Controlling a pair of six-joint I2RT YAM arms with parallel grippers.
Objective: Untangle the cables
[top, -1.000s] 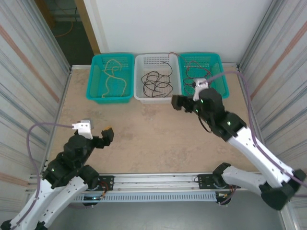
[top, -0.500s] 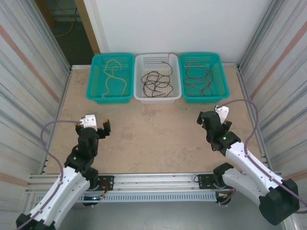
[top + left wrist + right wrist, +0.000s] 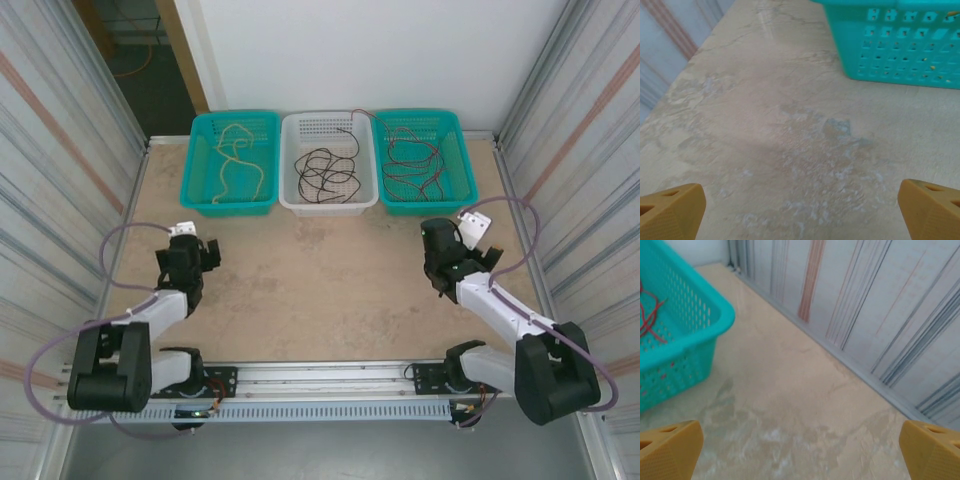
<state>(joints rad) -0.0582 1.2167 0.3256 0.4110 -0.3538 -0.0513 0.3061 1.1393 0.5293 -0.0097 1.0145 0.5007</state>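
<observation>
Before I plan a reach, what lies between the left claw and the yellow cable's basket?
Bare table from left claw to teal basket, per the top view.

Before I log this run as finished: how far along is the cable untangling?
Done, apparently: the yellowish-tan cable lies alone in the left teal basket, the black cable in the white basket, the red cable in the right teal basket. In hand: nothing; the left gripper and right gripper are both open above the table. Left: seemingly nothing to separate.

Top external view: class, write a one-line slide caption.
Tan cable, black cable and red cable lie in separate baskets; left tool and right tool open, empty.
</observation>
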